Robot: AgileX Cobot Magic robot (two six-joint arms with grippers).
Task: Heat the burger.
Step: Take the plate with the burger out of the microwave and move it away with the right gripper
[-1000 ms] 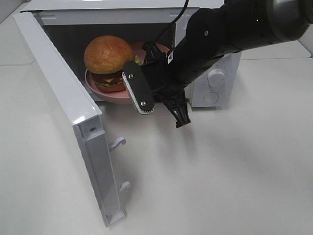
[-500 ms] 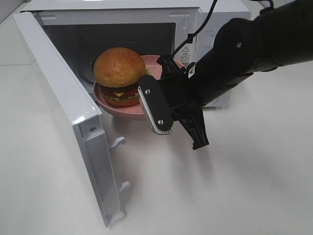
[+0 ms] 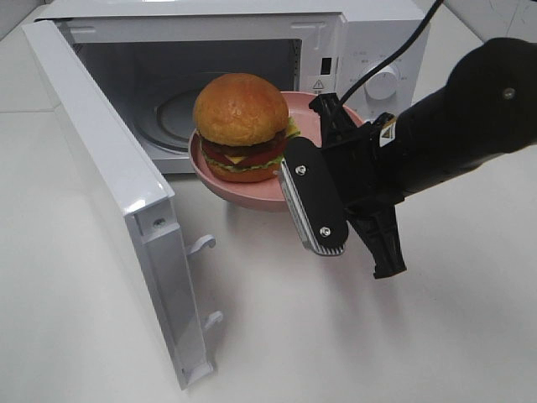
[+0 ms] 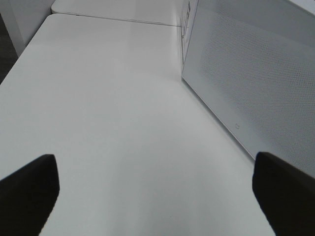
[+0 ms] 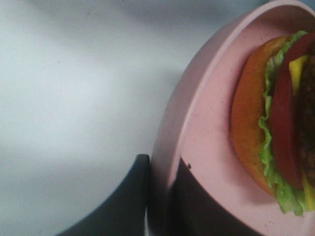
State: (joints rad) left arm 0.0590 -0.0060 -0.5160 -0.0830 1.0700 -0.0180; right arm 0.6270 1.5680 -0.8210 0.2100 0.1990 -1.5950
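We find the right arm [image 3: 453,134] reaching in from the right of the high view, its forearm angled down toward the open front of the microwave [image 3: 252,75], with the wrist turned so the camera plate faces us. The right gripper [image 5: 160,196] is clamped on the rim of the pink plate [image 3: 243,189]; in the right wrist view one dark finger [image 5: 133,196] lies outside the rim and the other inside it. The left gripper [image 4: 157,189] is seen only in its own wrist view, jaws wide apart and holding nothing, above the white table [image 4: 108,108] beside the door's perforated panel [image 4: 256,78]. The burger [image 3: 242,126] sits upright on the plate, with a glossy golden-brown domed bun, dark patty, red slice, yellow cheese and green lettuce visible at its edge. Plate and burger are held in the air just in front of the microwave opening, outside the cavity, with the door [image 3: 109,193] swung fully open at left. Compared with one second ago, we note that the plate and burger have moved rightward and outward from the cavity mouth, and the arm has drawn back to the right, uncovering the control dial [image 3: 382,81]
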